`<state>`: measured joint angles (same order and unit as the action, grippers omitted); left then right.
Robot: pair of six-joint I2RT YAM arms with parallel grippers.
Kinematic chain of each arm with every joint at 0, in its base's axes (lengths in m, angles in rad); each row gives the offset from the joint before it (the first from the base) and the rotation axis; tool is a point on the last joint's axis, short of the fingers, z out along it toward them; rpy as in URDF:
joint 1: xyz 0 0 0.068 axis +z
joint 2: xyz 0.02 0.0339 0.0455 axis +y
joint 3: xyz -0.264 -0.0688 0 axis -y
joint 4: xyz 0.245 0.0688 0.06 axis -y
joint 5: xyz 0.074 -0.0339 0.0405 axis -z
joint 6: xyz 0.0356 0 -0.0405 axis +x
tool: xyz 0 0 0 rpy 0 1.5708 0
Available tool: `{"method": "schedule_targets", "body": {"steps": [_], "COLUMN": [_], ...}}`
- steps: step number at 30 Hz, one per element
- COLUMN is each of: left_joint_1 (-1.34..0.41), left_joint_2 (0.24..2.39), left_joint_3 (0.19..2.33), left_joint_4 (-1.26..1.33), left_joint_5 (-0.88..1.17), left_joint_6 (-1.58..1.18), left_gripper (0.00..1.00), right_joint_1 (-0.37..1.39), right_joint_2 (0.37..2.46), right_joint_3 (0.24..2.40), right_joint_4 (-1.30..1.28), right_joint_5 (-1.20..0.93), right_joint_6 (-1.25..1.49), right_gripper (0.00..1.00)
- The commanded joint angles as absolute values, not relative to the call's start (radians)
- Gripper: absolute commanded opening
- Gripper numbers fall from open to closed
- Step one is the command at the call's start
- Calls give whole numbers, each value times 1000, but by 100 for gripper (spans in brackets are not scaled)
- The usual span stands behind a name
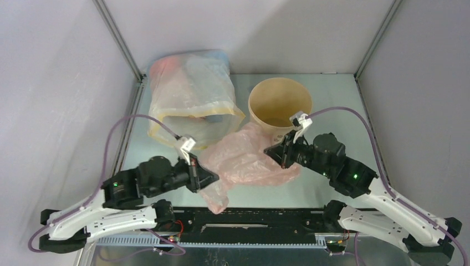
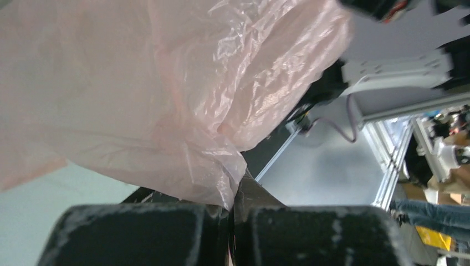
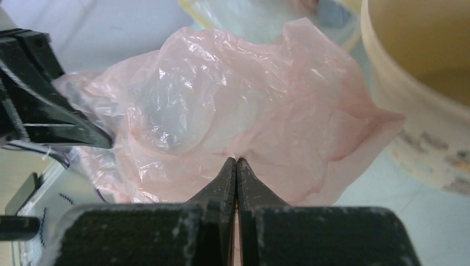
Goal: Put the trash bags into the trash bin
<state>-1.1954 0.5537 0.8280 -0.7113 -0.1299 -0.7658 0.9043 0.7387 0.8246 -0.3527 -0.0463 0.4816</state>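
A crinkly pale-pink trash bag [image 1: 244,160] is stretched between both arms just in front of the trash bin [image 1: 280,102], a tan paper bucket standing open at the back. My left gripper [image 1: 213,177] is shut on the bag's left lower edge; in the left wrist view the trash bag [image 2: 166,88] comes out from between the closed jaws of the left gripper [image 2: 237,191]. My right gripper [image 1: 272,151] is shut on the bag's right edge; in the right wrist view the right gripper [image 3: 236,162] pinches the trash bag [image 3: 238,111], with the trash bin [image 3: 421,127] close at the right.
A big clear whitish sack with a yellow hem [image 1: 191,97] stands at the back left, next to the bin. Metal frame posts [image 1: 119,39] and grey walls close in the table on three sides. A black rail [image 1: 249,219] runs along the near edge.
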Motion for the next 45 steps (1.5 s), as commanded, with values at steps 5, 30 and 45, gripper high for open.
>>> {"method": "schedule_targets", "body": {"steps": [5, 30, 45], "left_joint_1": [-1197, -837, -810], "left_joint_2": [607, 1239, 1365], "left_joint_3": [1168, 1659, 1687], "left_joint_4": [-861, -702, -675], "left_joint_5": [-284, 42, 103], "left_joint_6": [-638, -485, -487], "left_gripper": [0, 0, 0], "right_joint_1": [858, 264, 239], "right_joint_2": [829, 1208, 1218], "right_joint_3": [1062, 1384, 1566], "right_joint_4": [-316, -483, -627], "right_joint_5": [89, 68, -20], "right_joint_6": [396, 320, 240], "right_gripper": [0, 0, 57]}}
